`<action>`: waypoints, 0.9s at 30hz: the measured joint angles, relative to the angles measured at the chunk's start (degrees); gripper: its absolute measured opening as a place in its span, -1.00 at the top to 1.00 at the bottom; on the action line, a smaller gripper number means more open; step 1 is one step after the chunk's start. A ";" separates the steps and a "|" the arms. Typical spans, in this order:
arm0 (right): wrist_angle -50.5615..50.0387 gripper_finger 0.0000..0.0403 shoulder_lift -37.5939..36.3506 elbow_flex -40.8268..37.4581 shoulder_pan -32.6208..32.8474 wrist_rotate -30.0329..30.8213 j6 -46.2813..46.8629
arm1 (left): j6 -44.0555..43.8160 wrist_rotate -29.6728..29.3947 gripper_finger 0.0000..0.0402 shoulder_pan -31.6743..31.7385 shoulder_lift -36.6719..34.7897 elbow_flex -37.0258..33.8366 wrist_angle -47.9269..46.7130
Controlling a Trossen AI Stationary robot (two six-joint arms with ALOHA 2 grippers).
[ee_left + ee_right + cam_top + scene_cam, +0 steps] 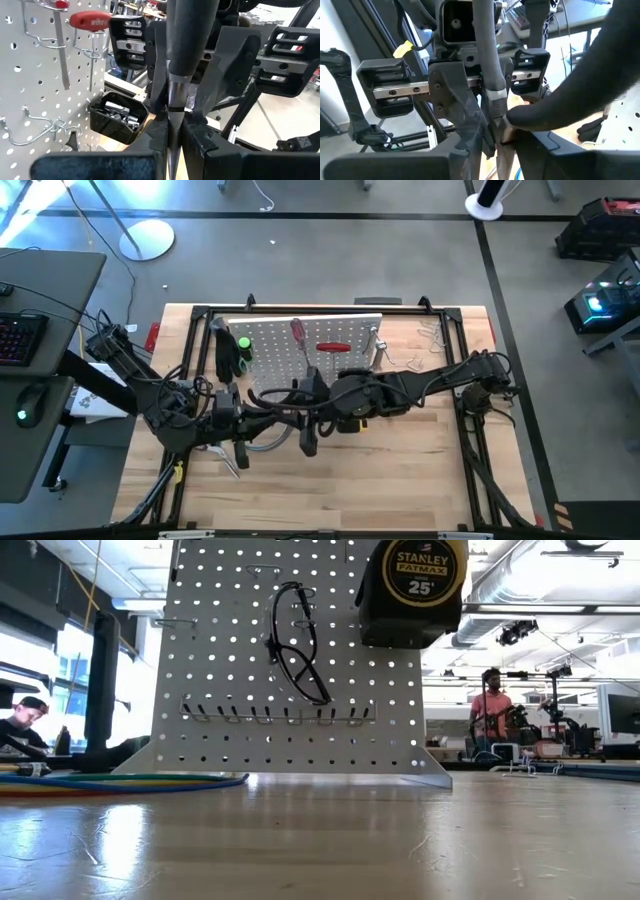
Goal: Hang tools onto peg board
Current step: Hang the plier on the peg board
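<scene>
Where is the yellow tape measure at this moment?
In the low view, the yellow tape measure hangs at the peg board's upper right, beside the black glasses.

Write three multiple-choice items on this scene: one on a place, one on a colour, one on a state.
1. Where is the tape measure?
A. lying on the table
B. hanging on the peg board
C. inside the small bin

2. What colour is the small bin on the board?
A. black
B. white
C. yellow

3. The left end effector is:
A. open and empty
B. shut on the tape measure
C. shut on the grey-handled tool

Answers: 1 B, it hangs high against the holes; 2 A, its walls are black; 3 C, its fingers pinch the tool's metal shaft.
</scene>
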 joint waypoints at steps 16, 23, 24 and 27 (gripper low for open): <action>-5.89 0.88 -0.15 0.20 0.51 3.95 -3.44 | -15.15 5.28 0.50 -1.46 -1.72 0.00 -11.08; -11.48 0.88 -0.77 0.20 3.41 12.37 -1.88 | -21.56 2.76 0.43 -7.27 -3.44 0.00 -16.25; -11.89 0.88 -0.77 0.20 3.75 13.62 -1.86 | -21.62 1.57 0.43 -8.16 -3.68 0.00 -16.46; -11.67 0.88 -0.42 0.15 4.09 13.98 -1.98 | -22.25 -2.52 0.42 -10.58 -4.45 0.00 -16.61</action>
